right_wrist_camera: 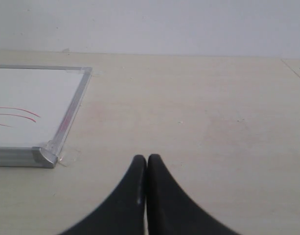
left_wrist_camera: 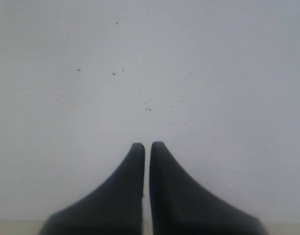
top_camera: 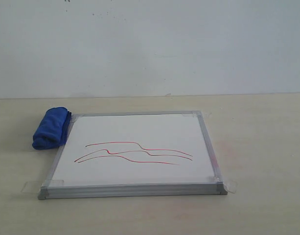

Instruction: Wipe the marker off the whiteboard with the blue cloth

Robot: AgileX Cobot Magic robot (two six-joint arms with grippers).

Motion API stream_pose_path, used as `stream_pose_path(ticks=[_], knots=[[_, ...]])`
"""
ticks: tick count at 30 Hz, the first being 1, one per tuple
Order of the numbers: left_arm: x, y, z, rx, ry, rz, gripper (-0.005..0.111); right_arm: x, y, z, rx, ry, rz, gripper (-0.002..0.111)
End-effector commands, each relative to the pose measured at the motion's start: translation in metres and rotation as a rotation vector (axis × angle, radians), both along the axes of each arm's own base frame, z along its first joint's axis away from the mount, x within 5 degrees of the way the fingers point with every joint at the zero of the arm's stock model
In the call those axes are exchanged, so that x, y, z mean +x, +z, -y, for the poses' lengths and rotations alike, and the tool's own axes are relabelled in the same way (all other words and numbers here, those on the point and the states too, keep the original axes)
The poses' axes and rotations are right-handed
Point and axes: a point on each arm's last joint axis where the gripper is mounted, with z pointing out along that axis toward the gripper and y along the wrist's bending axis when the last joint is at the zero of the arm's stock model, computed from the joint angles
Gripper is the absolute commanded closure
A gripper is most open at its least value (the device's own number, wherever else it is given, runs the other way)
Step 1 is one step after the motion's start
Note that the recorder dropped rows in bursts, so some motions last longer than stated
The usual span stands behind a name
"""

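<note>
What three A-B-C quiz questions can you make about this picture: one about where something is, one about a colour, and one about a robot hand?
1. Where is the blue cloth?
A: beside the whiteboard, on its left
B: on top of it
C: in a robot hand

2. What colour are the marker lines?
A: green
B: red
C: black

3. How is the right hand?
A: open wide
B: holding the cloth
C: shut and empty

Answers:
1 A: the cloth lies off the board, against its left frame.
2 B: the wavy strokes are red.
3 C: it is pressed shut with nothing inside.
</note>
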Motion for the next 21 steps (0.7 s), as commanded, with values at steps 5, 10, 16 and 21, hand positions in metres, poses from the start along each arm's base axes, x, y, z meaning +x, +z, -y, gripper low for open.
stream_pose_path(ticks=[5,10,16,21], knots=[[0.000,0.039,0.002,0.055,-0.005,-0.102,0.103,0.000,0.001,0.000,0.000,-0.005,0.008,0.108],[0.005,0.051,0.002,0.054,-0.006,-0.115,0.103,0.000,0.001,0.000,0.000,-0.005,0.008,0.108],[0.004,0.054,0.002,0.055,-0.002,-0.083,0.103,0.000,0.001,0.000,0.000,-0.005,0.008,0.108],[0.004,0.056,0.001,0.055,0.002,-0.058,0.103,0.000,0.001,0.000,0.000,-0.005,0.008,0.108]])
